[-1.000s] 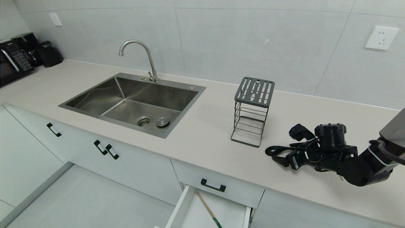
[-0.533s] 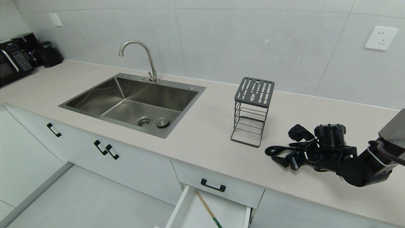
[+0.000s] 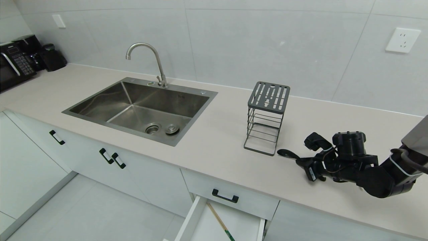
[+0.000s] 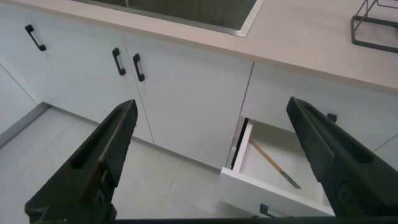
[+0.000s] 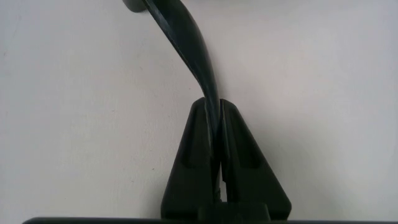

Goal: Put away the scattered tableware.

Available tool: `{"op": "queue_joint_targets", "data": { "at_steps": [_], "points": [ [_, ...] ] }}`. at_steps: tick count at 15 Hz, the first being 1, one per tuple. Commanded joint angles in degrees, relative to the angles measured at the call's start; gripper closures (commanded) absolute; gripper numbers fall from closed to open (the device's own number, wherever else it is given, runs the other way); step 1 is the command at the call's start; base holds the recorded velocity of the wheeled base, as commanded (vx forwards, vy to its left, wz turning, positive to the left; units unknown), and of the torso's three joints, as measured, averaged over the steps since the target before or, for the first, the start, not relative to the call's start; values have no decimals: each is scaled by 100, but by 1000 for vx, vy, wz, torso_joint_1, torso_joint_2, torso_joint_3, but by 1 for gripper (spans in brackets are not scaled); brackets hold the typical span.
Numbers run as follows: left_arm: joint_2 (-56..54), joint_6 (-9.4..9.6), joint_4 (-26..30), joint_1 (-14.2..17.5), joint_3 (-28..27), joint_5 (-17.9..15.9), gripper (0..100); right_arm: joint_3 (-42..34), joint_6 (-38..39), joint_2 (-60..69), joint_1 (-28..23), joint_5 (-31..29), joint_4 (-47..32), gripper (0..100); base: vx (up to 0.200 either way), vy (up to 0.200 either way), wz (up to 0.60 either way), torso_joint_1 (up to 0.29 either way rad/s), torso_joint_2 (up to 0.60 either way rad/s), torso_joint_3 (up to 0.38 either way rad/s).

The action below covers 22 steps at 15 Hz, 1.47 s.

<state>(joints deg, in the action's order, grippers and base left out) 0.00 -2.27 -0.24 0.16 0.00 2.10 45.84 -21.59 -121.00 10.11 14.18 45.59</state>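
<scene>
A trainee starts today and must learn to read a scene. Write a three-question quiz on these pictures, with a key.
1. Multiple choice: what is the right gripper shut on?
A. a black spoon
B. a steel fork
C. a white cup
2. True or false: the drawer is pushed fully shut.
3. Fill in the blank: inside the drawer lies a single ____.

Key:
1. A.
2. False: it is pulled open.
3. chopstick.
</scene>
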Motion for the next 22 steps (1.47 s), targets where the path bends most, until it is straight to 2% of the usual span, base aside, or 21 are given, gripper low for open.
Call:
{"op": "queue_joint_targets", "data": {
  "at_steps": [1, 3, 5, 9, 13, 22],
  "points": [
    [0, -2, -2, 2, 0, 1, 0, -145, -12, 332, 35, 6, 37, 100, 0, 0, 0, 0, 0, 0],
    [0, -2, -2, 2, 0, 1, 0, -444, -30, 745, 70, 6, 37, 100, 0, 0, 0, 0, 0, 0],
    [0, -2, -2, 2, 0, 1, 0, -1024, -21, 1378, 387, -3, 46, 100, 0, 0, 0, 0, 0, 0],
    [0, -2, -2, 2, 0, 1, 0, -1692, -3, 2054, 1081, -161, 73, 100, 0, 0, 0, 0, 0, 0],
    [0, -2, -2, 2, 0, 1, 0, -2211, -3, 2635, 1371, -179, 37, 100, 0, 0, 0, 0, 0, 0],
    [0, -2, -2, 2, 0, 1, 0, -2079, 6, 2740, 2646, -179, 11, 100, 0, 0, 0, 0, 0, 0]
  ]
}}
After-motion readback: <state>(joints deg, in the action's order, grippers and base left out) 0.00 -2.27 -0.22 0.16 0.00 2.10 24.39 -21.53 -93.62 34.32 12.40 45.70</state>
